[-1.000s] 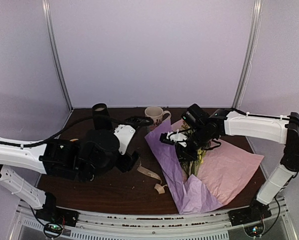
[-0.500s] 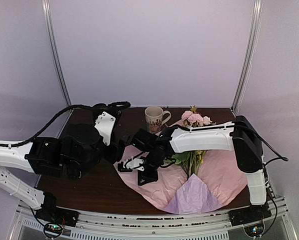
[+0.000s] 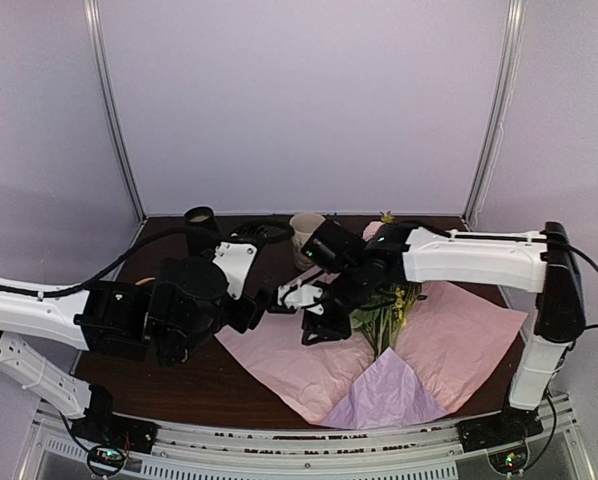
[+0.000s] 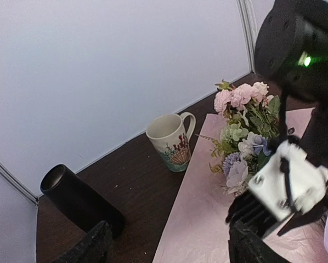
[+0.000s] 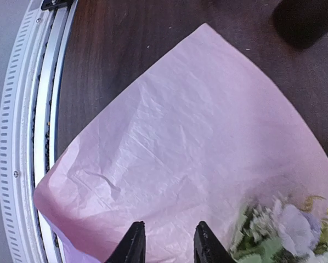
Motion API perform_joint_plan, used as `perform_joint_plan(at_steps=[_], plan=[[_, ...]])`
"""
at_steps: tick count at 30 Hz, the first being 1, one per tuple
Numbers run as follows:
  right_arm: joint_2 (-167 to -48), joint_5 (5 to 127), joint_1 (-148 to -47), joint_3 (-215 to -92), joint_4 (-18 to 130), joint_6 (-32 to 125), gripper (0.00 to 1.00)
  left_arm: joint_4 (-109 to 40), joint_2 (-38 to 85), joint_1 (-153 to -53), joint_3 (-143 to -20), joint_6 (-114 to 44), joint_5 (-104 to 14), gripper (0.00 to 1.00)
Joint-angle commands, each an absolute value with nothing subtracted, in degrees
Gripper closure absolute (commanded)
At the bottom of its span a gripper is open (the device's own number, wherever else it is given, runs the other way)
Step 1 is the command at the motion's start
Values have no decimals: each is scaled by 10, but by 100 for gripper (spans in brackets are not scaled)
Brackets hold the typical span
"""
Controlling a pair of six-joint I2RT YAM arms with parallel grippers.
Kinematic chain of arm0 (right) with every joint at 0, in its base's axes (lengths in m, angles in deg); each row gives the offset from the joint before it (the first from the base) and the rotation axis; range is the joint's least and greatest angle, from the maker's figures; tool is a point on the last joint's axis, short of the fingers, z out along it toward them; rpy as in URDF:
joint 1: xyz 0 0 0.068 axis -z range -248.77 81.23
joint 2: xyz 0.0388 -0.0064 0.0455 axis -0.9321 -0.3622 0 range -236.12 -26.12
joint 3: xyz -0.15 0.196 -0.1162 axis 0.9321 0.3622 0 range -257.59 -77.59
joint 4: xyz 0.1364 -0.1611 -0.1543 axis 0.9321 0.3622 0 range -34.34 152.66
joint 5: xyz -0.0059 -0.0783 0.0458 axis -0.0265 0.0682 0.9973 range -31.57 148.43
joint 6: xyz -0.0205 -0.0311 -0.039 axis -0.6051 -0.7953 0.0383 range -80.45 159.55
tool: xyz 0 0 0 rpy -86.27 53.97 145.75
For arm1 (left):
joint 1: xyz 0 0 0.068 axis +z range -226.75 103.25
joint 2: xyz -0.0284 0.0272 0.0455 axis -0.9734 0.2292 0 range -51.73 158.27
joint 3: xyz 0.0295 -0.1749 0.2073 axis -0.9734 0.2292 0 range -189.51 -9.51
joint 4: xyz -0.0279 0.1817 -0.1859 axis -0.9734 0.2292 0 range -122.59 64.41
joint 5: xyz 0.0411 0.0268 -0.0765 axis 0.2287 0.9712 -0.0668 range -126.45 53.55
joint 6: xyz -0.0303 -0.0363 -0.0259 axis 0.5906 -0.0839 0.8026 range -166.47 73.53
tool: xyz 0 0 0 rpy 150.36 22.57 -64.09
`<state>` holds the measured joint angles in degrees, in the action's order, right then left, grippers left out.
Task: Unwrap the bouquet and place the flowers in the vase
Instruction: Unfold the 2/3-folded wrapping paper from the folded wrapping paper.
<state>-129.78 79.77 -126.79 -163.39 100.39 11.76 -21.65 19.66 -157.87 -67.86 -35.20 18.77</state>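
The bouquet's pink paper (image 3: pixel 279 362) lies spread flat on the table, with a lilac fold (image 3: pixel 384 395) at the front. The flowers (image 3: pixel 387 310) lie on it, pink and lavender blooms (image 4: pixel 243 129) pointing to the back; the right arm hides part of them from above. The black vase (image 3: pixel 199 218) stands upright at the back left (image 4: pixel 76 198). My right gripper (image 3: pixel 315 328) hovers over the sheet's left half (image 5: pixel 180 148), open by a small gap (image 5: pixel 168 242), nothing in it. My left gripper (image 3: pixel 271 300) is open wide (image 4: pixel 169 253) just left of it, empty, over the paper's edge.
A cream patterned mug (image 4: pixel 171 141) stands at the back between vase and flowers, half hidden by the right arm in the top view (image 3: pixel 301 226). The metal rail (image 5: pixel 27 126) runs along the table's near edge, close to the paper's front corner.
The raised lilac flap has been laid out flat to the left, uncovering the blooms. My right gripper has then drawn back right and opened a little. The left arm shifted slightly.
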Motion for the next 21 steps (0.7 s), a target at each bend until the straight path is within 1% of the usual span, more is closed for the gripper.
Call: perform_joint_plan(at_steps=[1,4,7,12,14,17,21], plan=[[-1177,764,-1208,-1525,1007,85,69,-280,205,-1579,-670,-364,211,22],[-1142,771,-1153,-1447,1003,76,70,-286,216,-1573,-664,-350,214,17],[-1128,774,-1105,-1390,986,66,71,-283,228,-1562,-661,-332,189,17],[-1139,799,-1062,-1351,989,34,73,-270,253,-1558,-676,-323,171,17],[-1140,831,-1062,-1344,1009,5,73,-266,260,-1558,-682,-322,170,17],[-1136,894,-1088,-1350,1093,-59,73,-267,268,-1557,-684,-329,171,17],[-1115,899,-1159,-1334,1138,-96,72,-263,274,-1550,-684,-326,169,17]])
